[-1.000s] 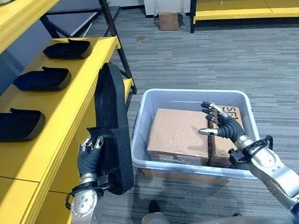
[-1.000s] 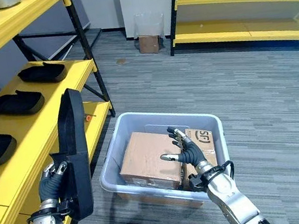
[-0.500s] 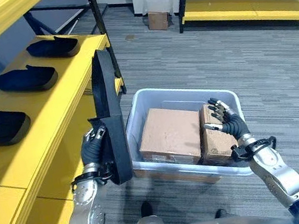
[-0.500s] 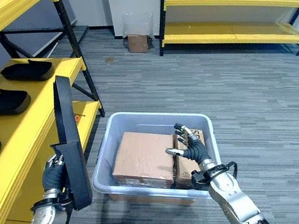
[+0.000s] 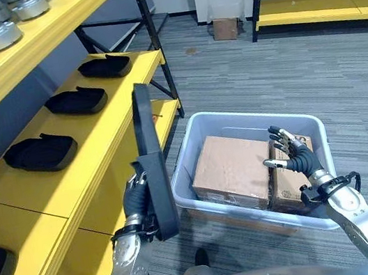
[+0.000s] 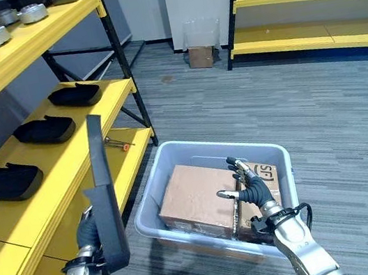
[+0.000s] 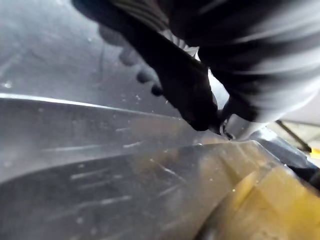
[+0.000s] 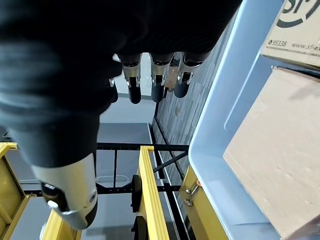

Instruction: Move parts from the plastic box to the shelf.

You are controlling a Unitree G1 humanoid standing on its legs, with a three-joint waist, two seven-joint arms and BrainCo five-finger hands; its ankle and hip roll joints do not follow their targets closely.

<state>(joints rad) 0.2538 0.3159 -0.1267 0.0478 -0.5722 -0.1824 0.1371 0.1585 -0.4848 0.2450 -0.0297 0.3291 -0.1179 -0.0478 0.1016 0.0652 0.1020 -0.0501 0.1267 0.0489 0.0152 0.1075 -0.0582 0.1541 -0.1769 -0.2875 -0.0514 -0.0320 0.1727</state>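
Black moulded part (image 5: 152, 158) held upright, on edge, in left robot hand (image 5: 137, 197), fingers curled round its lower end, between the yellow shelf (image 5: 79, 144) and the plastic box (image 5: 238, 125). Not yet placed. At least four like black parts (image 5: 39, 152) already lie in a row on the shelf, with bare space among them. Right robot hand (image 5: 293, 156) hovers over the box with fingers relaxed, grasping nothing. Box contents visible: two cardboard cartons (image 5: 235, 169). Judged: transfer well along, this part pending.

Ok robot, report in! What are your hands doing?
Left hand gripping black part upright beside shelf. Right hand open over boxes in plastic box. Nothing blocking.
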